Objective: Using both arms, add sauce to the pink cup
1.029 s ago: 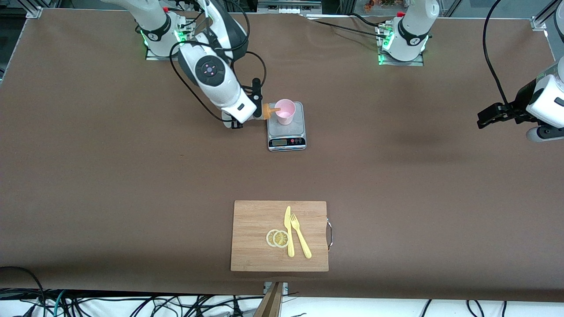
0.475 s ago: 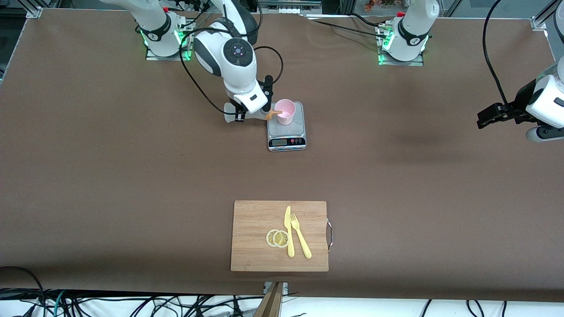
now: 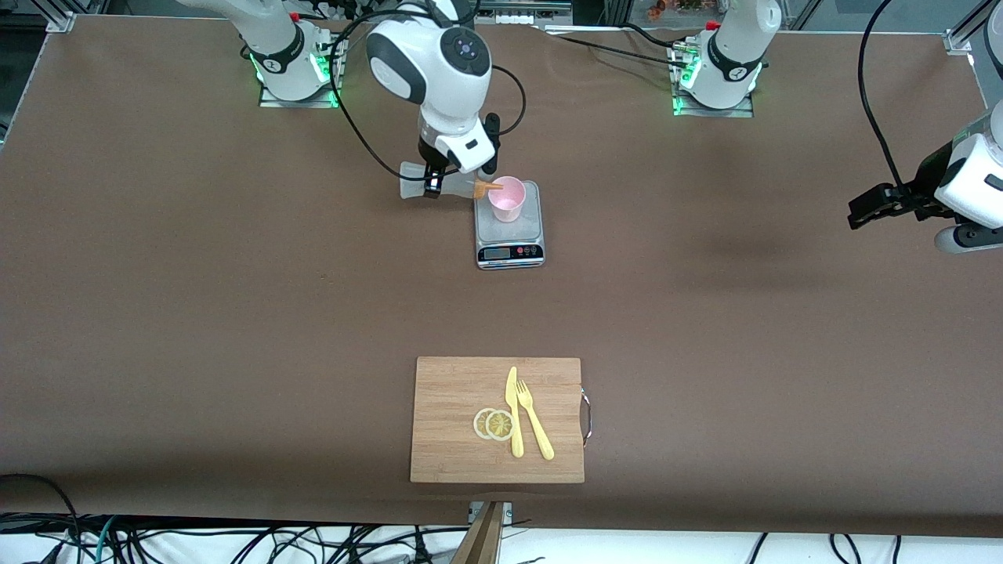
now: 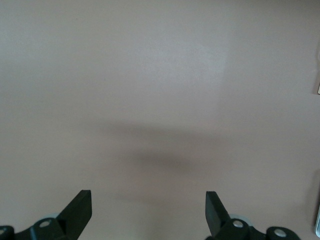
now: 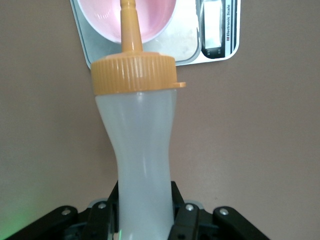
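Note:
The pink cup (image 3: pixel 507 200) stands on a small kitchen scale (image 3: pixel 510 235) near the robots' bases. My right gripper (image 3: pixel 432 185) is shut on the sauce bottle (image 3: pixel 414 189), which lies tipped sideways in the air. Its orange nozzle (image 3: pixel 490 186) reaches the cup's rim. In the right wrist view the whitish bottle (image 5: pixel 142 145) sits between the black fingers (image 5: pixel 186 215), and the orange cap (image 5: pixel 133 74) and nozzle point over the pink cup (image 5: pixel 157 20). My left gripper (image 3: pixel 868 211) waits open over bare table at the left arm's end, with nothing between its fingers (image 4: pixel 80 205).
A wooden cutting board (image 3: pixel 454 392) lies nearer to the front camera, carrying two lemon slices (image 3: pixel 494 424), a yellow knife (image 3: pixel 513 411) and a yellow fork (image 3: pixel 534 419). The scale's display (image 5: pixel 214 30) faces the front camera.
The right arm's wrist has swung round above the bottle, uncovering the bottle's body. The nozzle has stayed at the cup's rim. The left arm has not moved.

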Tool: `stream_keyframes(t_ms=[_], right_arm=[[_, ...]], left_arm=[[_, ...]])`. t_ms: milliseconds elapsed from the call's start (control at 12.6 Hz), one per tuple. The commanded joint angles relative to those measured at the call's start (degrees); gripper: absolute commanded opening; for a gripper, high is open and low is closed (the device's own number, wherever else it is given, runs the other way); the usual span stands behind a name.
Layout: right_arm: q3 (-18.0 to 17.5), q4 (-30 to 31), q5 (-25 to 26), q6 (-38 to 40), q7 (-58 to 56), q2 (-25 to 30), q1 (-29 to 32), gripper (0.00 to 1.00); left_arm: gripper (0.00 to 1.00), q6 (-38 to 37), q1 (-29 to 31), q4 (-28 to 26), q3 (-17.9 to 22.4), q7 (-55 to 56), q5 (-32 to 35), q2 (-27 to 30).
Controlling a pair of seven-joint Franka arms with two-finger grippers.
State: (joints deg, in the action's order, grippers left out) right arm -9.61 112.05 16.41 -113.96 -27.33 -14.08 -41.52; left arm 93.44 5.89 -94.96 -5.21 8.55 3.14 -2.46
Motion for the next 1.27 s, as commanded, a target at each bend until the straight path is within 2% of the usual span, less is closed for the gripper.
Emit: stream_keyframes(t_ms=[0,158,237,712,870,1029,1187], right_arm=[[-0.9,-0.9,4.6,1.6,3.4,0.6,0.0,0.05],[-1.9,-1.3,6.2,3.1,5.6,0.6,-0.1,0.05],[-2.6,-1.6,8.8,4.5,6.5,0.5,-0.7,0.05],[-2.7,-4.9,15.3,11.7,12.7,-1.3,-5.6,0.04],[-2.7,-4.8,16.0,12.1,14.8,-1.7,-6.1,0.05],[-2.7,-4.0,15.2,12.0,14.7,-1.2,-5.2,0.12],[-2.7,-3.9,15.2,11.9,14.3,-1.3,-5.3,0.11]], left_arm=[[1.00,1.0,0.6,-1.0,-0.1,-1.5,-1.5,0.7],[1.00,1.0,0.6,-1.0,-0.1,-1.5,-1.5,0.7],[1.00,1.0,0.6,-1.0,-0.1,-1.5,-1.5,0.8],[1.00,1.0,0.6,-1.0,-0.1,-1.5,-1.5,0.7],[1.00,1.0,0.6,-1.0,-0.1,-1.5,-1.5,0.7],[1.00,1.0,0.6,-1.0,-0.1,-1.5,-1.5,0.7],[1.00,1.0,0.6,-1.0,-0.1,-1.5,-1.5,0.7]])
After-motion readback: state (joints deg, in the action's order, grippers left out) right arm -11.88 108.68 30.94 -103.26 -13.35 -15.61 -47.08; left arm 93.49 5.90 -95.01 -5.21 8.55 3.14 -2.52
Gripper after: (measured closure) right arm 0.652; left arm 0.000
